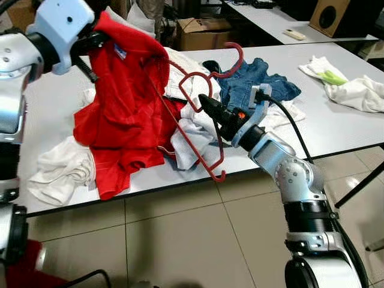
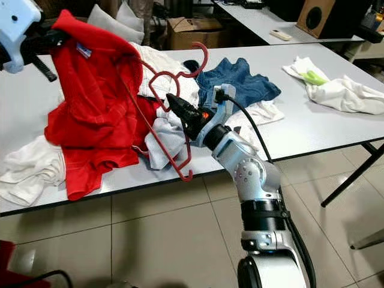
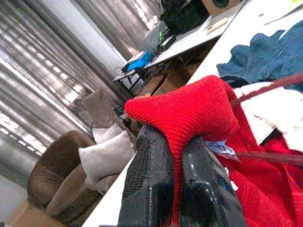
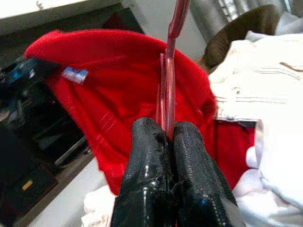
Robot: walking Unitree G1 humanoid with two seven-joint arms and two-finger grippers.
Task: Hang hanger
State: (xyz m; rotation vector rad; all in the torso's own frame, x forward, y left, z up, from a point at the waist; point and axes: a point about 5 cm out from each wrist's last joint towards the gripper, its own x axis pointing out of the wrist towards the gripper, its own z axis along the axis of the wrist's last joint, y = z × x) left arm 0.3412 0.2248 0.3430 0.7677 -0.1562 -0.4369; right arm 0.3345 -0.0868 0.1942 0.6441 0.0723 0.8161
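Left eye view: a grey table (image 1: 336, 129) stood over a tiled floor (image 1: 180, 240), strewn with clothes.
Left gripper: the left gripper (image 3: 176, 156) was raised at the far left over the table, its two black fingers (image 3: 147, 189) pinched tight on the collar of a red shirt (image 1: 123, 114).
Red shirt: it hung from that grip, with its lower part draped on the table and over the near edge.
Right gripper: the right gripper (image 4: 163, 137) reached in from the near right, fingers closed on a bar of the red hanger (image 1: 207, 108).
Red hanger: held tilted above the clothes at the table's middle, its hook (image 1: 234, 60) pointed up and far, one end (image 1: 219, 174) hung past the near edge, and the other arm lay against the red shirt.
Other clothes: blue jeans (image 1: 255, 84) lay just beyond the right gripper, white garments (image 1: 186, 135) under the hanger, a white cloth (image 1: 60, 171) at the near left, and more white cloth (image 1: 354, 90) at the far right.
Background: a cardboard box (image 1: 201, 30) sat beyond the table.
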